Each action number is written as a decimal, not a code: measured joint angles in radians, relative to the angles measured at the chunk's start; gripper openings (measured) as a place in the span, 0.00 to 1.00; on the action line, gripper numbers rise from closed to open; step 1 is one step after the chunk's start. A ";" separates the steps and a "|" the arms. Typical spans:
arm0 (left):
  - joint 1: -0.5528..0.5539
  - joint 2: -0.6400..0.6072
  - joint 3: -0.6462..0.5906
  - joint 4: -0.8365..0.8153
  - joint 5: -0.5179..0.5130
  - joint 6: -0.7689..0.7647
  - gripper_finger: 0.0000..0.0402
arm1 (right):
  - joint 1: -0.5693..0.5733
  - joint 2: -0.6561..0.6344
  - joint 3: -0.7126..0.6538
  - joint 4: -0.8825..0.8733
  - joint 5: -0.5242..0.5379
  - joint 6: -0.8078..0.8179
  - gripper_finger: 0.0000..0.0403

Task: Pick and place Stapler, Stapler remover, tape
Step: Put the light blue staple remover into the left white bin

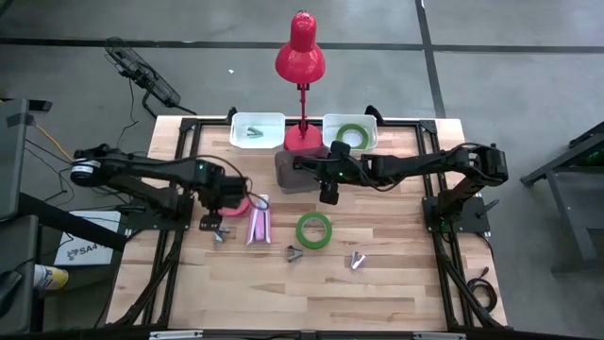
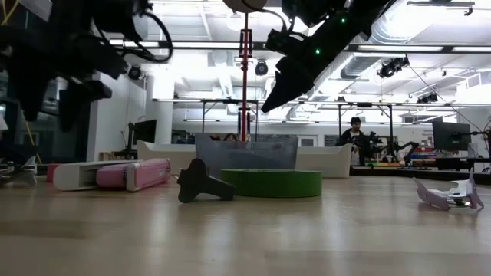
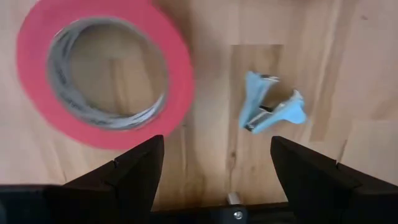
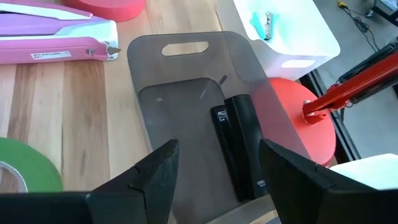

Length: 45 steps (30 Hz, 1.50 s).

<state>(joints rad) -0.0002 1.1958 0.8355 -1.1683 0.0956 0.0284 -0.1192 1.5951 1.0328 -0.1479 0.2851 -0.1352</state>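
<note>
The left gripper (image 1: 219,210) hung open over the pink tape (image 3: 102,71) and a blue staple remover (image 3: 272,110), both lying flat on the wood and apart from each other; in the high view the arm covered most of that tape and only its rim showed. The right gripper (image 1: 327,189) hovered open and empty above a smoky grey bin (image 4: 199,118) in which a black stapler (image 4: 241,146) lay. From above, that bin was partly hidden under the right arm, and the stapler inside could not be seen there.

A pink stapler (image 1: 258,223) lay just beside the pink tape. One green tape (image 1: 314,229) lay flat near the table's middle, and a second green tape (image 1: 352,135) sat in the right white bin (image 1: 370,125). The left white bin (image 1: 257,129) held a teal staple remover. A dark staple remover (image 1: 294,252) rested just in front of the green ring, and a pale one (image 1: 357,260) lay off to its right. In the low view the left arm was only a dark blur.

The table (image 1: 396,283) was light butcher-block wood on a black frame. A red lamp (image 1: 301,57) stood between the white bins. Beyond lay a grey floor, workshop benches, monitors and one person (image 2: 354,130) far off.
</note>
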 joint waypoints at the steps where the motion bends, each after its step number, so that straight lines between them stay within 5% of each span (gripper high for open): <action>1: -0.020 0.000 0.000 -0.001 0.000 0.000 0.72 | 0.000 0.000 0.000 0.000 -0.004 0.000 0.53; 11: -0.178 0.012 0.000 -0.001 -0.033 -0.018 0.72 | 0.000 0.000 0.000 0.000 -0.018 -0.004 0.53; 21: -0.192 0.170 0.000 0.036 -0.001 -0.172 0.72 | 0.002 0.000 0.000 -0.001 -0.043 -0.030 0.53; 29: -0.203 0.294 0.001 -0.013 0.032 -0.131 0.72 | 0.002 0.000 0.000 -0.005 -0.060 -0.045 0.53; 45: -0.341 0.330 -0.026 0.091 -0.006 -0.085 0.72 | 0.002 0.000 0.000 -0.011 -0.062 -0.053 0.53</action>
<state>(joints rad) -0.3416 1.5258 0.8099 -1.0771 0.0892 -0.0566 -0.1173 1.5955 1.0328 -0.1586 0.2228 -0.1883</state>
